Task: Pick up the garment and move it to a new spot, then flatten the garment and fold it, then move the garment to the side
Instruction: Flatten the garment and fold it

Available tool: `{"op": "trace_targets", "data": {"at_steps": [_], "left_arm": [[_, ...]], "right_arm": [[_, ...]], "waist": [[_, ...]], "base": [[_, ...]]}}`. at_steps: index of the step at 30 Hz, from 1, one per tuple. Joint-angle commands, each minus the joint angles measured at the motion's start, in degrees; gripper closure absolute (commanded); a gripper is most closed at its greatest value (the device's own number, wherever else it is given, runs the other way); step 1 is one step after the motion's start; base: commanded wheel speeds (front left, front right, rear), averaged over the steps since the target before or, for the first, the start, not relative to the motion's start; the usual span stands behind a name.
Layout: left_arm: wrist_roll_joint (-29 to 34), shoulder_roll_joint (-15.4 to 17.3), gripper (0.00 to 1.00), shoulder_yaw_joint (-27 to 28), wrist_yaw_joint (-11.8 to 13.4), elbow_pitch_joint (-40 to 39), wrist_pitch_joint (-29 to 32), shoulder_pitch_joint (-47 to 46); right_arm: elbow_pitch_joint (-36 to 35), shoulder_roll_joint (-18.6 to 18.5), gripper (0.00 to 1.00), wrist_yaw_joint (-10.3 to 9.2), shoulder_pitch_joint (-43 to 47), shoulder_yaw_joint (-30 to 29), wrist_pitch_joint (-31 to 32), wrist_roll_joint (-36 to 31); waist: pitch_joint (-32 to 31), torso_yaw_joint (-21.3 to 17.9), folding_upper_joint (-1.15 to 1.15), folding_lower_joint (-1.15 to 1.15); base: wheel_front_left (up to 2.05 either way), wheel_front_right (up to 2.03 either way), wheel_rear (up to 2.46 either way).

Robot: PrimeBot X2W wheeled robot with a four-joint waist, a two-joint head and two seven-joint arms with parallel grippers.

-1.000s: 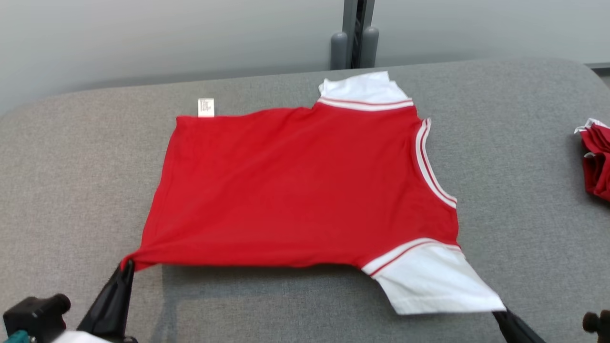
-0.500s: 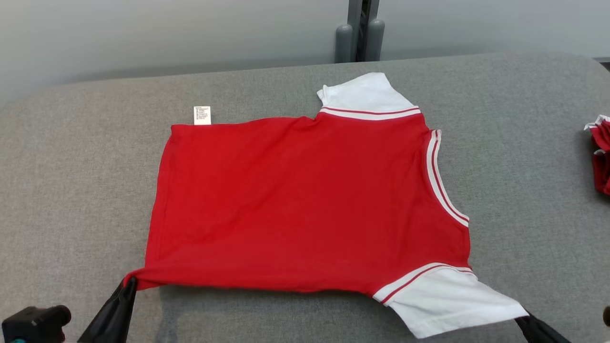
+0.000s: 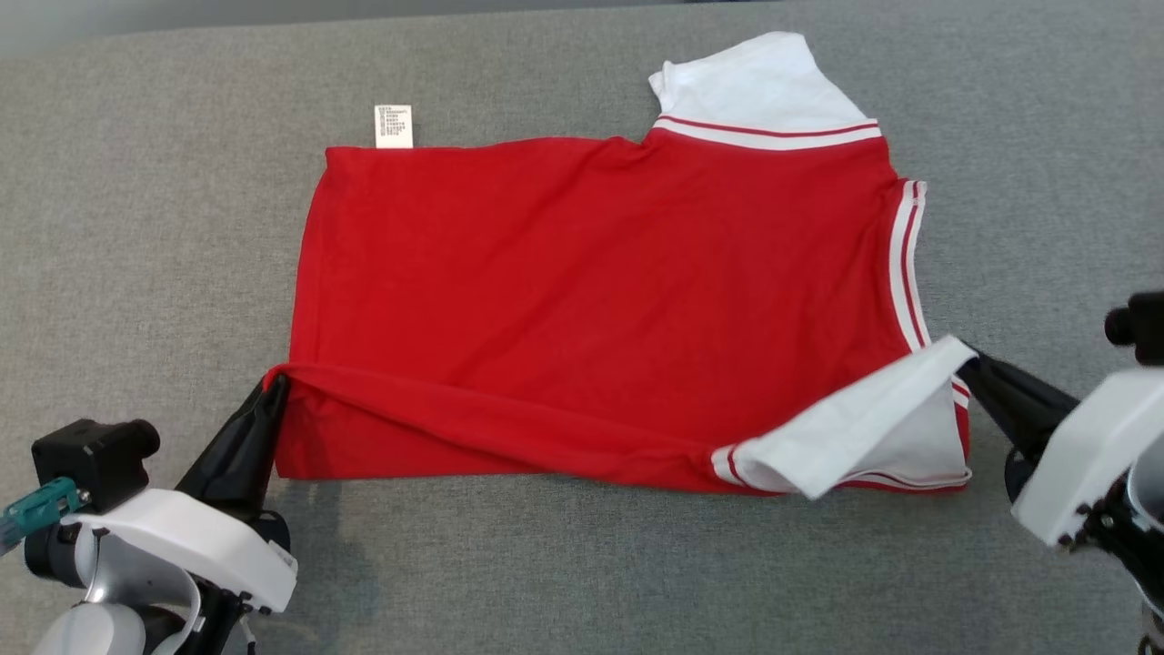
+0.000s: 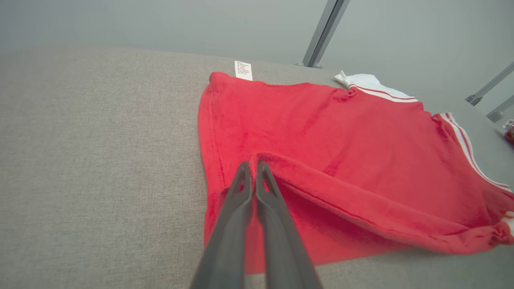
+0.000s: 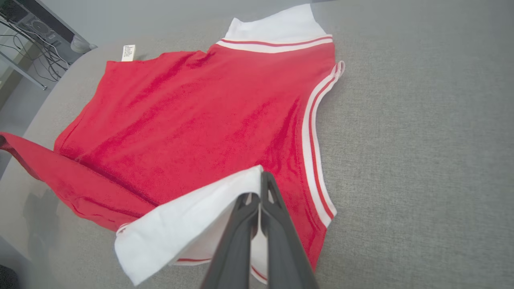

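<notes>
The garment (image 3: 591,282) is a red shirt with white sleeves and striped trim, spread on the grey padded table (image 3: 136,227). My left gripper (image 3: 275,382) is shut on the shirt's near left hem corner, lifted and carried over the cloth; the left wrist view shows the same pinch (image 4: 253,164) on the red fold (image 4: 361,200). My right gripper (image 3: 966,357) is shut on the tip of the near white sleeve (image 3: 846,423), which is raised and turned over the red body; the right wrist view shows this grip (image 5: 259,186). The far sleeve (image 3: 755,86) lies flat.
A white care label (image 3: 393,125) sticks out from the far left hem. Bare grey padding lies to the left, right and front of the shirt. In the left wrist view, metal frame legs (image 4: 325,32) stand beyond the table's far edge.
Both grippers have carried the near edge up and inward over the shirt, so the near hem and sleeve now fold over the body. The head view has tilted down and shifted.
</notes>
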Motion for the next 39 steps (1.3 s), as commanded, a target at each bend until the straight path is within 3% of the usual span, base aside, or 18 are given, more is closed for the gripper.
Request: {"op": "trace_targets", "data": {"at_steps": [1, 10, 17, 18, 19, 20, 21, 30, 36, 39], "left_arm": [[0.07, -0.20, 1.00, 0.01, -0.53, 1.21, -0.57, -1.61], [-1.45, -3.33, 1.00, -1.01, -3.40, 11.25, -2.93, -7.37], [-2.39, -4.54, 1.00, -1.93, -5.18, 15.69, -3.95, -8.14], [-2.42, -4.81, 0.67, -1.96, -5.44, 16.06, -4.40, -8.47], [-2.43, -4.95, 0.09, -2.02, -5.50, 16.52, -4.68, -8.57], [-2.21, -5.15, 0.00, -2.21, -5.76, 16.86, -5.07, -8.62], [-2.25, -5.53, 0.00, -2.30, -5.89, 17.12, -5.50, -8.64], [1.03, -7.53, 0.00, 0.51, -4.84, 17.20, -17.39, -9.26], [7.43, -9.08, 0.00, 4.21, -3.44, 14.77, -20.71, -9.35], [12.03, -10.29, 0.00, 7.26, -3.72, 12.20, -20.76, -8.70]], "right_arm": [[1.61, -0.51, 1.00, 0.00, -2.43, 0.55, -0.11, 0.93], [19.01, -4.43, 1.00, 0.00, -15.16, 5.58, -4.52, 2.14], [26.33, -6.02, 1.00, 0.00, -18.86, 9.74, -11.78, 5.03], [27.26, -5.93, 1.00, 0.00, -19.03, 10.28, -12.74, 5.77], [27.86, -5.84, 0.84, 0.00, -19.00, 10.60, -13.99, 6.24], [28.24, -6.01, 0.36, 0.00, -19.14, 10.98, -15.69, 6.61], [28.81, -5.99, 0.00, 0.00, -19.16, 11.28, -17.21, 7.24], [29.09, -7.80, 0.00, 0.00, -15.28, 14.34, -37.10, 7.78], [30.09, -7.18, 0.00, 0.00, -11.96, 13.91, -53.40, 0.18], [30.69, -5.70, 0.00, 0.00, -10.27, 13.37, -58.12, -4.06]], "waist": [[1.62, 0.97, 0.00, 0.00], [3.58, 2.88, 0.00, 0.00], [3.43, 3.23, 0.00, 0.00], [3.27, 3.19, 0.00, 0.00], [3.02, 3.10, 0.00, 0.00], [2.75, 3.01, 0.00, 0.00], [2.48, 2.89, 0.00, 0.00], [-1.47, 1.41, 0.00, 0.00], [-4.44, 0.34, 0.00, 0.00], [-5.53, -0.01, 0.00, 0.00]], "base": [[0.00, 0.00, 0.00], [0.00, 0.00, 0.00], [0.00, 0.00, 0.00], [0.00, 0.00, 0.00], [0.00, 0.00, 0.00], [0.00, 0.00, 0.00], [0.00, 0.00, 0.00], [0.00, 0.00, 0.00], [0.00, 0.00, 0.00], [0.00, 0.00, 0.00]]}}
